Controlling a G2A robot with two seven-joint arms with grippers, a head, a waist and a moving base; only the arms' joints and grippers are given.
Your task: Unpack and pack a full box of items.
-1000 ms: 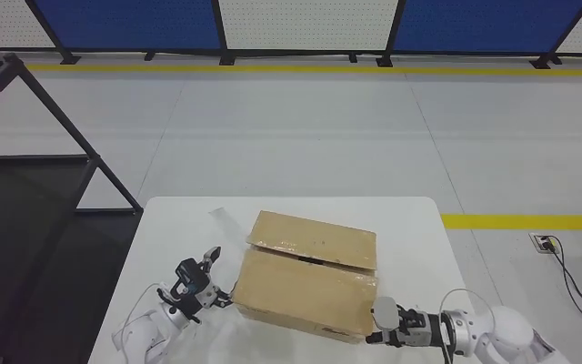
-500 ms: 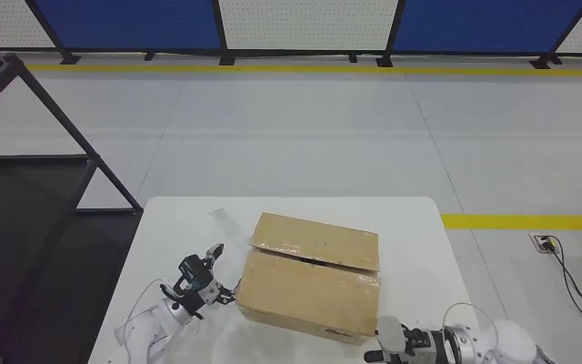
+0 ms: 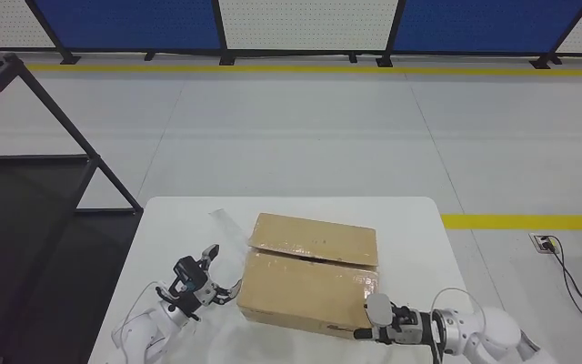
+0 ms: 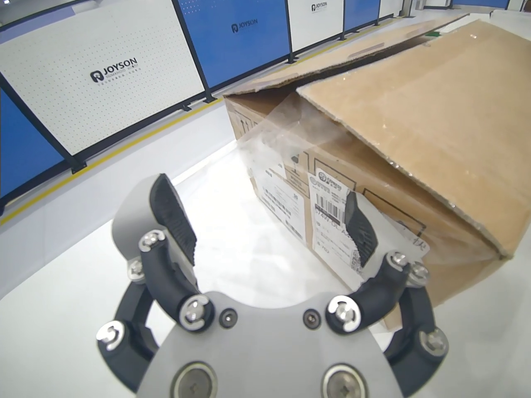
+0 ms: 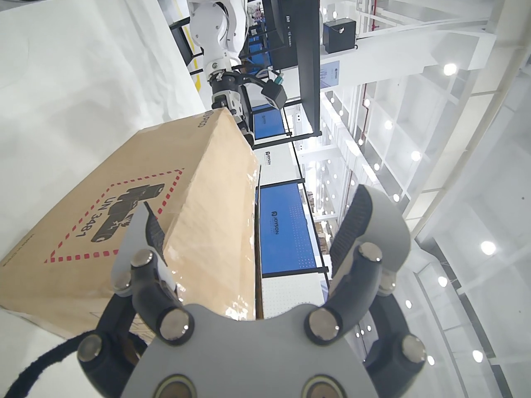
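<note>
A brown cardboard box lies in the middle of the white table, its top flaps slightly ajar along the seam. Loose clear tape hangs off its labelled end. My left gripper is open just off that end, one of its fingers close to the shipping label. In the left wrist view the box stands right ahead of the left gripper. My right gripper is open at the box's front right corner, which sits between its jaws. From above, the right gripper is at that corner.
A black rack stands beside the table at the left. Blue and white partition panels line the far floor behind a yellow line. Bare table surface lies behind the box and along the right edge.
My right gripper dropped back toward the table's front edge, then returned to the box's front right corner. The left gripper and the box have barely shifted.
</note>
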